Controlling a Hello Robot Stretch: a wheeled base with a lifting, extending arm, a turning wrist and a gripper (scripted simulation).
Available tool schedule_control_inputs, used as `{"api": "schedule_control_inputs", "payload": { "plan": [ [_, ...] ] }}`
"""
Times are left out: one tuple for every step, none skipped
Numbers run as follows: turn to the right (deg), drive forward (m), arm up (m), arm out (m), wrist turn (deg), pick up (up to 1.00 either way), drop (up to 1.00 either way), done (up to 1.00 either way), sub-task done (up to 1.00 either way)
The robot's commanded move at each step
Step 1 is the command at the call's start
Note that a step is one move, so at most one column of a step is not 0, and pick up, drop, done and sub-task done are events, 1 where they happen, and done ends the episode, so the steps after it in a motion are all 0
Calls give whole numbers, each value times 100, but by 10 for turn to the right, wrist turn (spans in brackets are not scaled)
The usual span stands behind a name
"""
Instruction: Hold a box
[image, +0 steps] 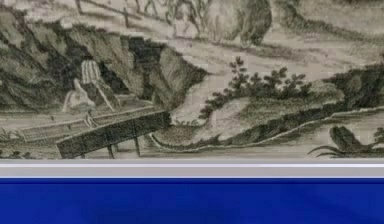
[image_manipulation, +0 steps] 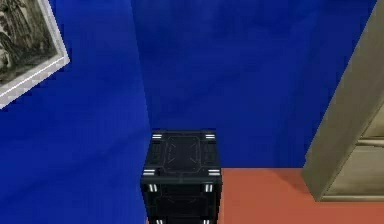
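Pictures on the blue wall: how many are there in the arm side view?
1. A white-framed picture hangs at the upper left, cut off by the view's edge. The drawing in the forward view may be the same one.

Grey-brown, one-tone engraving pattern on the wall picture (image: 200, 70): fine hatching for rocks and leaves, darker patches in the shadows. Pale grey-white on its frame (image: 190, 166). Deep, even, plain blue on the wall (image_manipulation: 100, 150). Black on the square block (image_manipulation: 181, 165), with thin pale lines and small white marks at the corners. Orange-red on the floor (image_manipulation: 270, 195). Faintly grained beige-brown on the shelf unit.
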Motion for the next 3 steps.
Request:
{"api": "schedule_control_inputs", "payload": {
  "plan": [
    [0,0,10,0,0,0,0,0,0],
    [0,0,0,42,0,0,0,0,0],
    [0,0,0,0,450,0,0,0,0]
  ]
}}
